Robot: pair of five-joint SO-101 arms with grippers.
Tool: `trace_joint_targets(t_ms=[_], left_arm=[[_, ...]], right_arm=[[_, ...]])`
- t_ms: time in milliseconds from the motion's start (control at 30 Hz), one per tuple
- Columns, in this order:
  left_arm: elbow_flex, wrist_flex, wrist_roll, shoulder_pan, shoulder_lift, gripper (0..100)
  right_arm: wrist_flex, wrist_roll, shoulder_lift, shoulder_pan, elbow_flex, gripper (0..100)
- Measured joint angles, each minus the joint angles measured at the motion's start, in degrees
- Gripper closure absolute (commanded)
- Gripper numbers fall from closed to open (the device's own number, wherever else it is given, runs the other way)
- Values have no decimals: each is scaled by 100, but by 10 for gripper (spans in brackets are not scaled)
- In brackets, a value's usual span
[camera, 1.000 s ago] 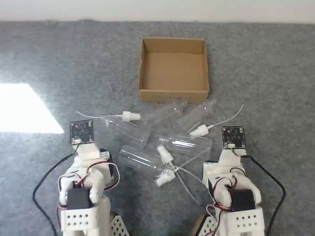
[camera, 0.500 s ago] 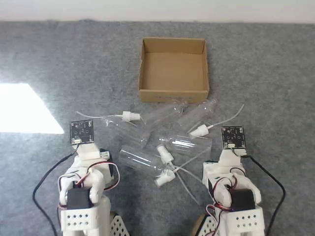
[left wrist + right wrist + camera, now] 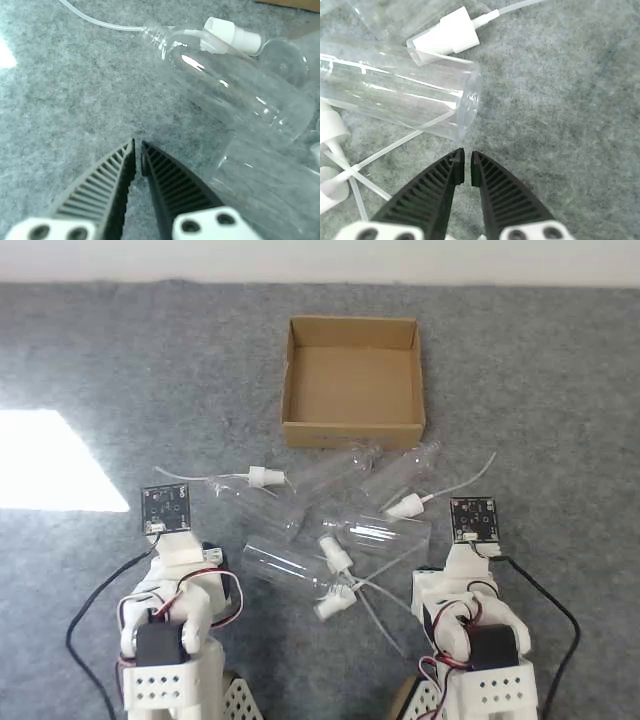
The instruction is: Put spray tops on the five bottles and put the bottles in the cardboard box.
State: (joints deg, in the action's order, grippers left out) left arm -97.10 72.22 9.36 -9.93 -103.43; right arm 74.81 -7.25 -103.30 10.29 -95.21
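Lying in a loose heap on the grey surface, the clear bottles and white spray tops sit between the two arms, just in front of the cardboard box. The left claw hangs low beside the heap, fingers pressed nearly together and gripping nothing. The right claw, likewise closed and empty, points at the end of one bottle.

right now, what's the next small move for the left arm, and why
Probably open the left gripper and ease it toward the clear bottle just ahead. Its jaws are shut on nothing, that bottle's neck is bare, and it lies on the carpet outside the cardboard box.
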Motion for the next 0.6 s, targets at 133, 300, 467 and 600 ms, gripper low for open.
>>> trace_joint_targets(t_ms=[133, 300, 467, 600], left_arm=[[0, 0, 0, 0, 0, 980], [0, 0, 0, 0, 0, 980], [0, 0, 0, 0, 0, 980], [0, 0, 0, 0, 0, 980]], right_arm=[[0, 0, 0, 0, 0, 991], [0, 0, 0, 0, 0, 989], [0, 141, -9, -484, 185, 991], [-246, 1196, -9, -1679, 835, 991]])
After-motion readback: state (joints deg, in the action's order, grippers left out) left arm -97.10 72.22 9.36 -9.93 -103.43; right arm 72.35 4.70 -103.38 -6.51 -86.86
